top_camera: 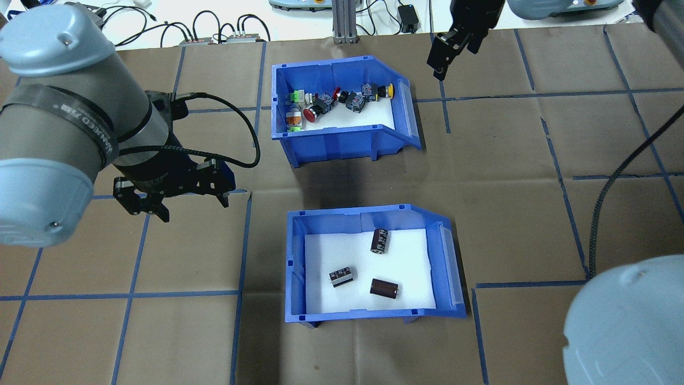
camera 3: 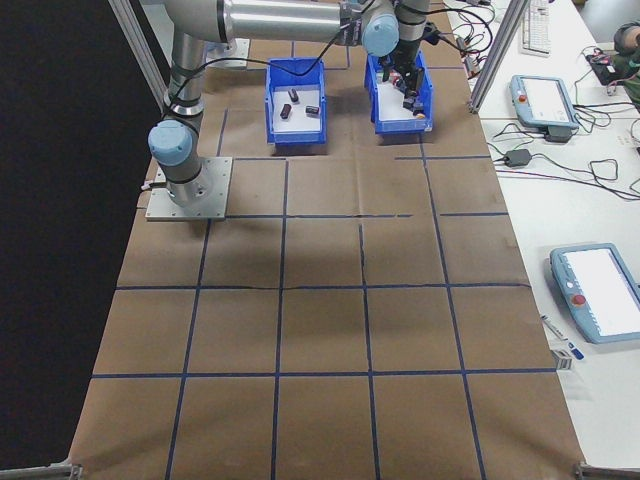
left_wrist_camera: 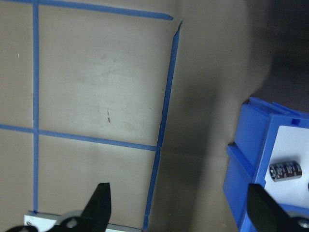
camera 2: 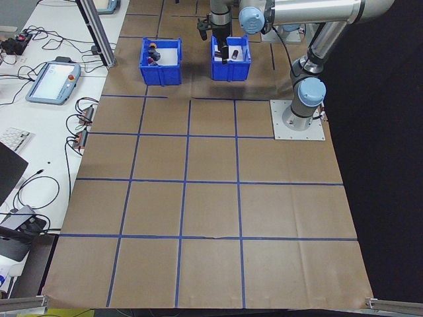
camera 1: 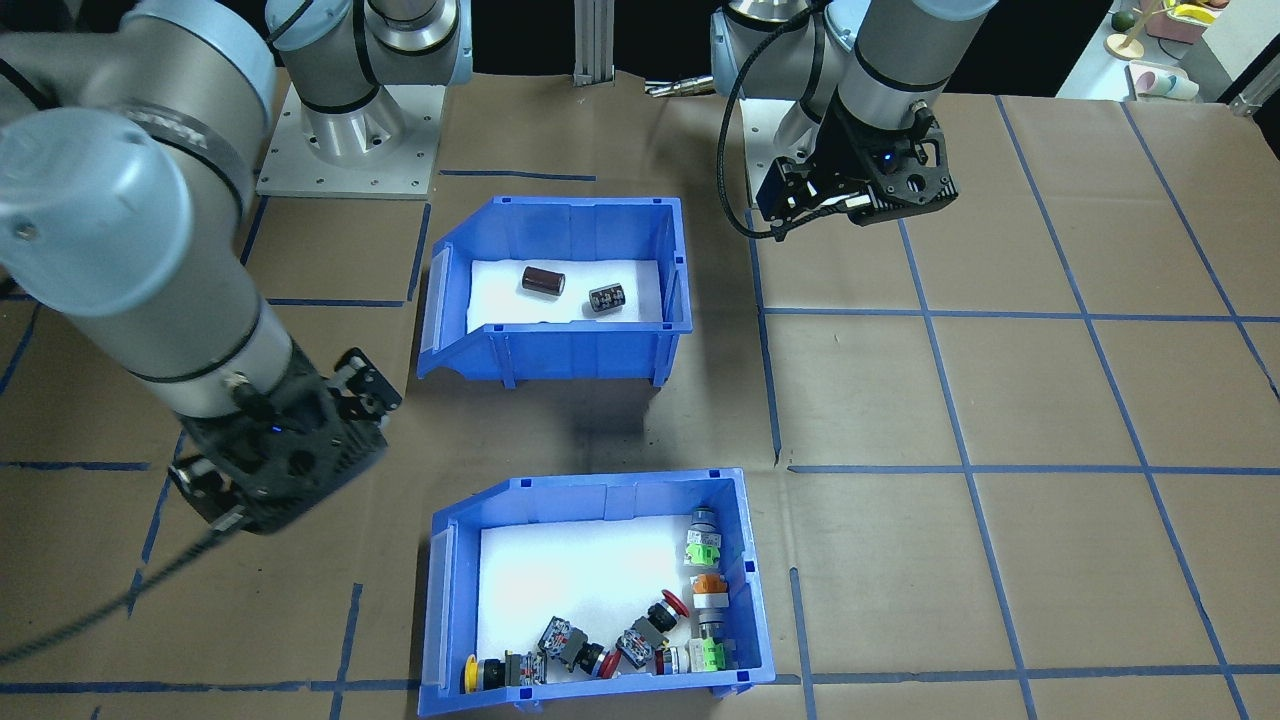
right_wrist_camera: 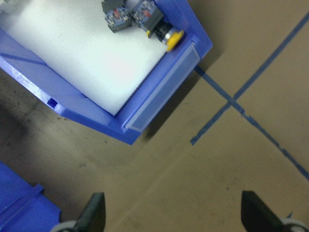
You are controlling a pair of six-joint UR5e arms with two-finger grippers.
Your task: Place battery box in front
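The battery box (top_camera: 368, 316) is a blue sloped-front bin with a white foam liner and three dark cylinders (top_camera: 379, 240) lying in it. It stands on the near half of the table, also seen in the front-facing view as the battery box (camera 1: 560, 350). My left gripper (top_camera: 192, 208) hangs open above bare paper to the left of the box, holding nothing; the left wrist view shows the box wall (left_wrist_camera: 246, 159) at its right. My right gripper (top_camera: 442, 58) is open and empty, beyond the right end of the switch bin (top_camera: 336, 141).
The second blue bin (camera 1: 590, 690) holds several colourful push-button switches and stands farther from the robot, in line with the battery box. Brown paper with blue tape lines covers the table. Cables, teach pendants and a metal post lie past the far edge.
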